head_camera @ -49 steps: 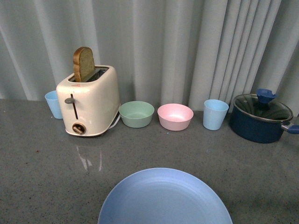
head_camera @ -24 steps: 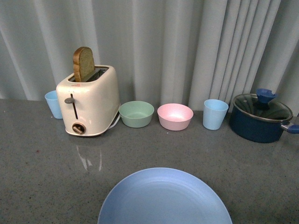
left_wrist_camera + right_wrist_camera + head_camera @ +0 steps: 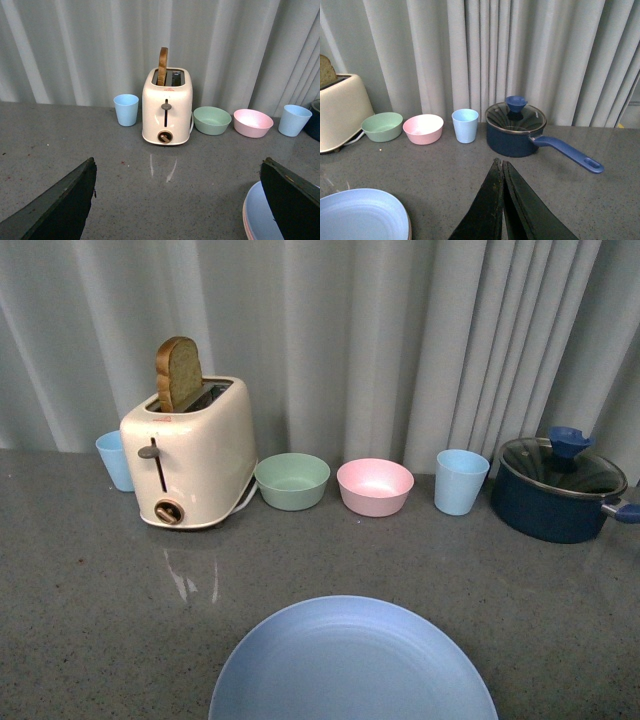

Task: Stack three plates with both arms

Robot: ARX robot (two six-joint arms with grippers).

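A light blue plate (image 3: 352, 660) lies on top of a stack at the near middle of the grey counter. In the left wrist view the blue plate (image 3: 257, 215) has a pink rim (image 3: 245, 220) showing under it. In the right wrist view the blue plate (image 3: 360, 215) has a beige edge (image 3: 409, 226) below it. The lower plates are otherwise hidden. My left gripper (image 3: 175, 200) is open and empty, low over bare counter left of the stack. My right gripper (image 3: 501, 162) is shut and empty, to the right of the stack. Neither arm shows in the front view.
Along the curtain stand a blue cup (image 3: 114, 461), a cream toaster (image 3: 190, 453) with a bread slice, a green bowl (image 3: 292, 482), a pink bowl (image 3: 375, 487), another blue cup (image 3: 461, 482) and a dark blue lidded pot (image 3: 560, 490) whose handle (image 3: 567, 152) points right.
The front view has shifted very slightly, so the objects sit a few pixels higher. The plate stack and the other objects have not moved.
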